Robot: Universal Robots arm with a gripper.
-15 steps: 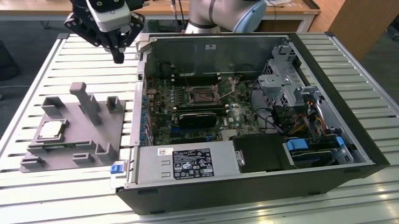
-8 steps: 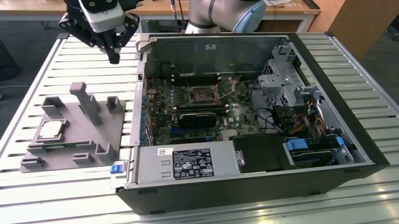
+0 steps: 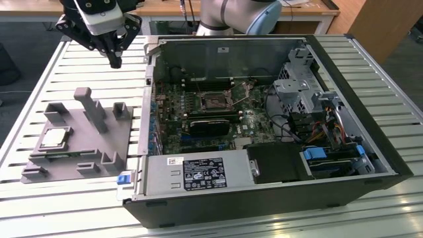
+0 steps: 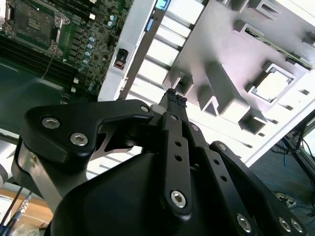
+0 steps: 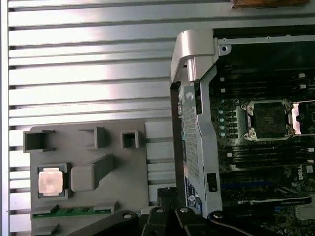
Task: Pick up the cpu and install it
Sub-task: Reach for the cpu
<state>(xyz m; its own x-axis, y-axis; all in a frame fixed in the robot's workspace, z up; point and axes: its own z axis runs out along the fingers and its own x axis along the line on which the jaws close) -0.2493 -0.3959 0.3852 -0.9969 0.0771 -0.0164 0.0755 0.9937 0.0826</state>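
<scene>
cpu (image 3: 54, 138) flat in grey tray (image 3: 129, 139), silver face up, pincer (image 3: 116, 63) closed, empty, well apart

Fixture (image 3: 126, 134) on table (image 3: 59, 74) at the exterior view's left, case (image 3: 264, 198) just beside it on the right. Cpu (image 3: 55, 138) in a fixture pocket, far side from case. Socket (image 3: 215, 101) inside case, mid-board. Gripper (image 3: 116, 63) above table behind fixture.

The exterior view looks down obliquely from farther off across the tabletop (image 3: 73, 79). The first wrist view faces straight down, the second wrist view along the gripper (image 4: 175, 100). All 3 share the grey fixture (image 3: 129, 134) and open case (image 3: 225, 49).
</scene>
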